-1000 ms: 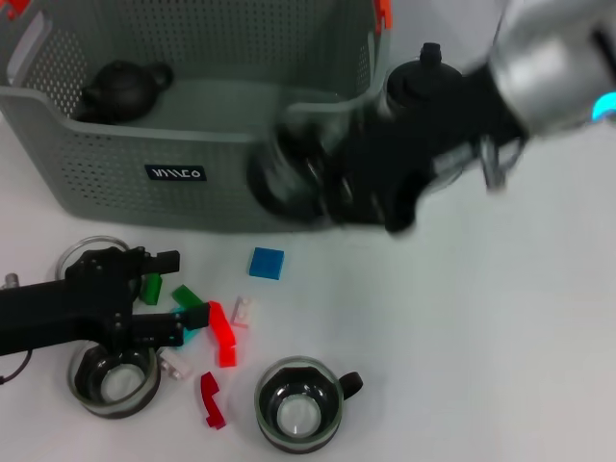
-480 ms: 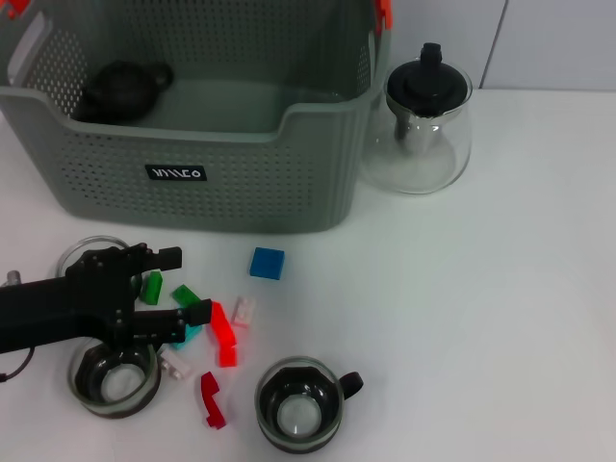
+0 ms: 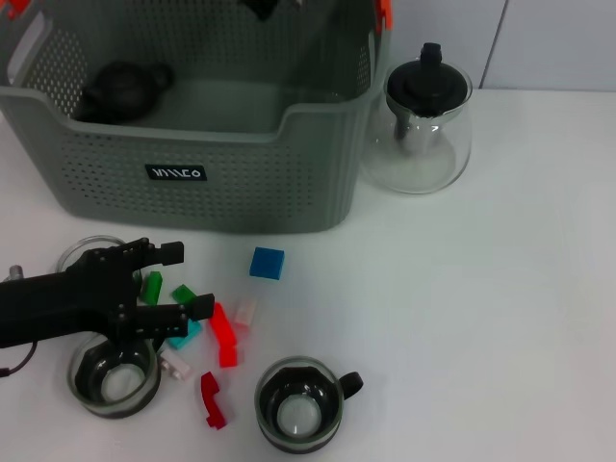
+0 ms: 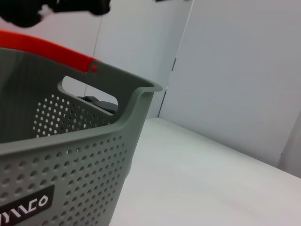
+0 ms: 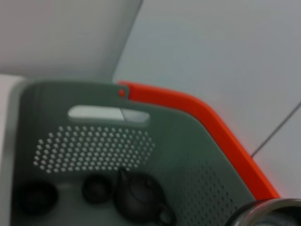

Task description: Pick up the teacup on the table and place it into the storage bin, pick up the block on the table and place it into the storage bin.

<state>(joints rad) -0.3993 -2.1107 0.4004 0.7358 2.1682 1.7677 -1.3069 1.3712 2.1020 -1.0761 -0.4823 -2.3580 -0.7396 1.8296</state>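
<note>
The grey-green storage bin stands at the back left of the white table. My left gripper is open low over a scatter of small blocks, with nothing between its fingers. A blue block lies apart to the right. One teacup stands at the front, and another teacup sits under the left arm. Only a dark bit of my right gripper shows above the bin. In the right wrist view a teacup rim hangs close above the bin's inside.
A glass teapot with a black lid stands right of the bin. A dark teapot lies inside the bin, beside small dark cups. Red blocks and an empty glass lie near the left gripper.
The right arm swept from in front of the bin back over it, almost leaving the head view. The left gripper has barely shifted.
</note>
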